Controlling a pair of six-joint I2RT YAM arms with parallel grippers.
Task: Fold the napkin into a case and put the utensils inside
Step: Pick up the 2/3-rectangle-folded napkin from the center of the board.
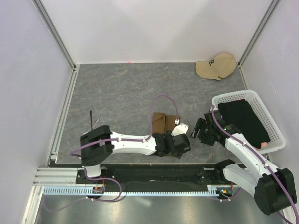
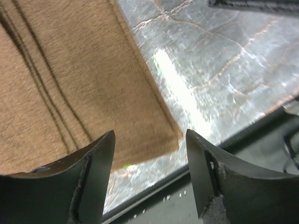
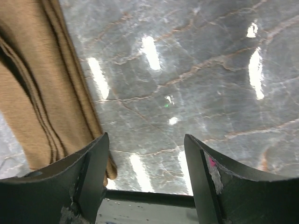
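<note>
The olive-brown napkin lies folded flat on the table, just beyond the left wrist. In the left wrist view the napkin fills the upper left, with fold lines along its left side and one corner near the table's front edge. My left gripper hangs open just above that corner and holds nothing. My right gripper is also open over bare table. Its left finger sits beside the layered edge of the napkin. I cannot make out any utensils.
A white mesh basket with black fabric inside stands at the right. A beige cap lies at the back right. A thin dark sliver rests near the left arm's base, too small to identify. White walls enclose the grey marbled table.
</note>
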